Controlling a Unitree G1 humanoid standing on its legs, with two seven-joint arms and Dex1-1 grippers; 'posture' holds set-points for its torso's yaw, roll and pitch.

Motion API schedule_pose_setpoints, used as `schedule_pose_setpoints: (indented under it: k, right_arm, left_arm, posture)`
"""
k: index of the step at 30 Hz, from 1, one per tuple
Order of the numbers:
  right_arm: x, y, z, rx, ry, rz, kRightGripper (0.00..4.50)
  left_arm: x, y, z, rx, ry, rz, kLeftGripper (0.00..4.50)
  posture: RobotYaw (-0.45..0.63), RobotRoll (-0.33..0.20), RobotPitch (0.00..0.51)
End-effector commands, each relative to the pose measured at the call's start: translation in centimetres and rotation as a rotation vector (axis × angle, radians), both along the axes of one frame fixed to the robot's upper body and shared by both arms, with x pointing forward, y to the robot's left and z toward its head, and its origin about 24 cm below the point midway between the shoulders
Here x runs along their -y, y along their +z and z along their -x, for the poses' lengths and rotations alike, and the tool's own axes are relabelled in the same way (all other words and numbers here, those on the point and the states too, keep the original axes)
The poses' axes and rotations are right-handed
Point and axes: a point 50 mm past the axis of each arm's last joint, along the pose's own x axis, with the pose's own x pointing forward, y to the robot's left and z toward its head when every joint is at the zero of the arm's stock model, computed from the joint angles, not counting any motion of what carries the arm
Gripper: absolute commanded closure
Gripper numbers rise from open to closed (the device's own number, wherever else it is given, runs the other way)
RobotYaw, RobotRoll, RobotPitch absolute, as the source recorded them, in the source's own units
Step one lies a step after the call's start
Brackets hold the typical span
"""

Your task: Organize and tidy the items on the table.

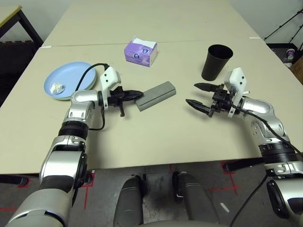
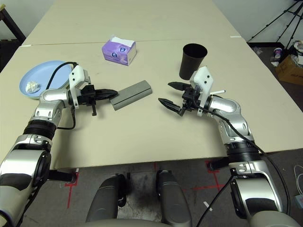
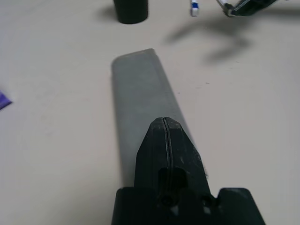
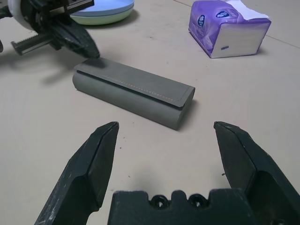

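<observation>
Nudging glasses case [image 1: 156, 95], frame centre, with my pinched-shut left gripper [image 1: 137, 94]; right gripper [image 1: 199, 94] spread, next I grasp it

Matt grey stitched glasses case [image 4: 133, 92] on a smooth matt table [image 1: 156, 137].

Left gripper [image 1: 137, 94] jaws shut, pointing inward; right gripper [image 1: 199, 94] jaws wide apart, level, approx facing left

On the worktop [image 1: 156, 137]: two stacked plates [image 1: 71, 80], one crumpled tissue [image 1: 57, 88], one glasses case [image 1: 156, 95], one cup [image 1: 216, 62], one tissue pack [image 1: 140, 51], one pen [image 3: 194, 8].
</observation>
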Motion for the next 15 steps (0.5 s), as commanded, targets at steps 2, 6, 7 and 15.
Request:
schedule_pose_setpoints:
  k: [2, 6, 7, 15]
  right_arm:
    - [-0.4, -0.2, 0.1, 0.001, 0.013, 0.008, 0.00]
    - [-0.5, 0.0, 0.1, 0.008, 0.013, 0.004, 0.00]
    - [-0.5, 0.1, 0.1, 0.010, 0.013, 0.002, 0.00]
    - [-0.4, 0.2, 0.2, 0.019, 0.006, 0.000, 0.00]
  left_arm:
    - [0.4, -0.8, 0.5, -0.035, -0.010, -0.006, 4.48]
    - [0.2, -1.6, 0.5, -0.056, 0.009, -0.037, 4.48]
    - [0.1, -1.7, 0.5, -0.050, 0.014, -0.049, 4.48]
    - [-0.4, -1.8, 0.4, -0.040, 0.029, -0.062, 4.48]
  posture:
    - [-0.06, 0.000, 0.165]
    - [-0.07, 0.000, 0.165]
    - [-0.07, 0.000, 0.165]
    - [-0.08, 0.000, 0.160]
